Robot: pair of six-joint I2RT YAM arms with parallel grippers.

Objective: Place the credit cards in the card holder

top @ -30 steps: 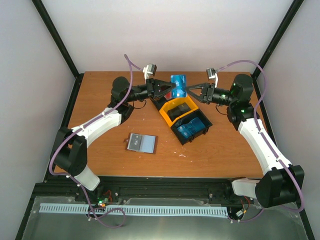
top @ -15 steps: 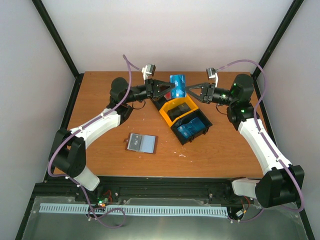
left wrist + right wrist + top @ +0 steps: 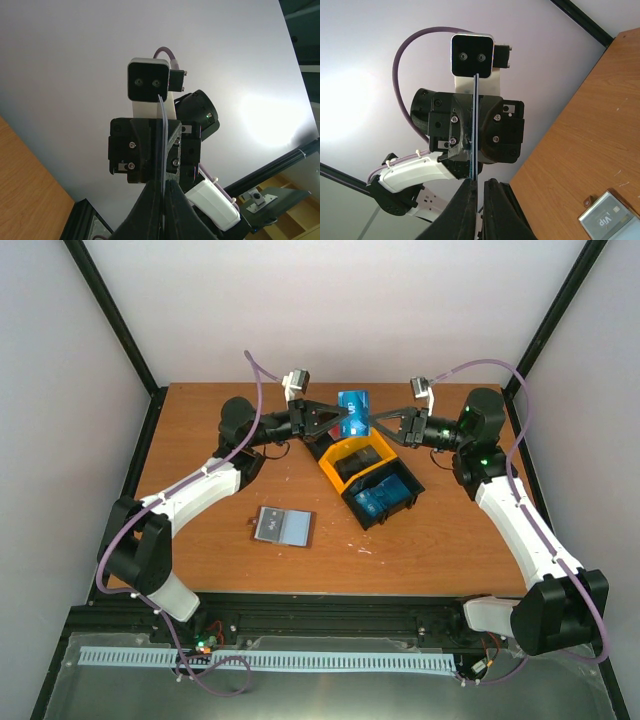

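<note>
Left hand has clamped blue card (image 3: 355,412) above wooden table (image 3: 200,440), white walls (image 3: 330,300).

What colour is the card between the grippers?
Blue card, pale markings; clearest in top external view.

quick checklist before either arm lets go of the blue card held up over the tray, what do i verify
1. left gripper shut on the blue card: ok
2. right gripper shut on the same card, its edge between the fingers in the wrist view: not yet
3. card in the air above the tray, touching nothing else: ok
4. card holder lying open on the table, inside up: ok
5. bare table between tray and holder: ok
6. free slot in the holder: cannot tell
</note>
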